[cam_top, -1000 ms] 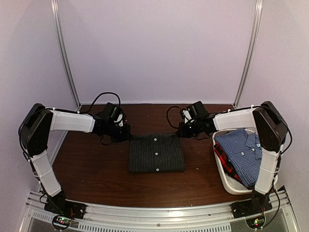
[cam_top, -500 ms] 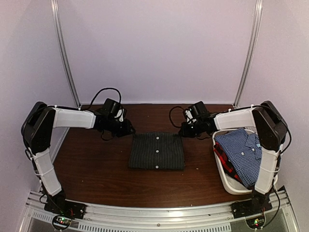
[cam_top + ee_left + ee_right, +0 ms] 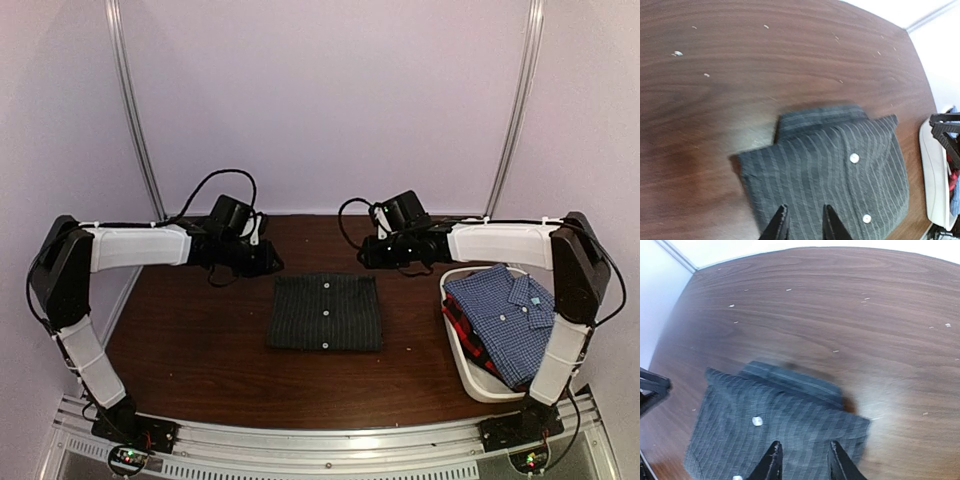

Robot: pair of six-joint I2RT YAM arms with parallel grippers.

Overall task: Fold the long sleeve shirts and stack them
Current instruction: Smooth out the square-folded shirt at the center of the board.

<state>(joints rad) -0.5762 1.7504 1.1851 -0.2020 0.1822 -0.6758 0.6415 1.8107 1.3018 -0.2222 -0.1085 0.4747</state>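
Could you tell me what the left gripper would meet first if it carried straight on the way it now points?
Most likely the folded black pinstriped shirt: in the wrist view the left gripper aims its open fingers straight at the cloth, with nothing between. How high it hangs above the shirt is unclear.

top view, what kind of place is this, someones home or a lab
Most likely a robotics lab cell, not a home: two robot arms bolted to a metal rail at a wooden table, bare pale walls with metal frame posts, and a folded black shirt beside a white tub of shirts.
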